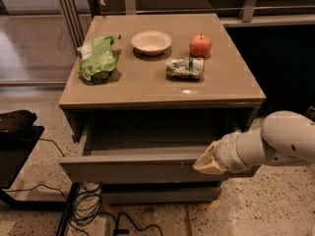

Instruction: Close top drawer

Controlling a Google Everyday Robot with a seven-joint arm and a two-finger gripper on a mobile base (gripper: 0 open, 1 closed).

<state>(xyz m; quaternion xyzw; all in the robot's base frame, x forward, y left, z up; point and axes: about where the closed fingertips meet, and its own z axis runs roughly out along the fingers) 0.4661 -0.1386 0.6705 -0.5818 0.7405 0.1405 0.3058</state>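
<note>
The cream hand (pixel 209 162) touches the front of the part-open, wide grey-taupe top drawer (pixel 128 170). The hand is almost closed. A smooth taupe worktop (pixel 147 85) stands over a speckled stone floor (pixel 256 210).

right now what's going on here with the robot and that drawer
The robot is working on shutting the top drawer of the cabinet. Its end effector is at the right end of the drawer's front panel and looks to be against it. The drawer is partly open, not yet shut, and its inside looks bare. On the cabinet top sit a green bag, a white bowl, an apple and a crumpled packet, all untouched.
</note>
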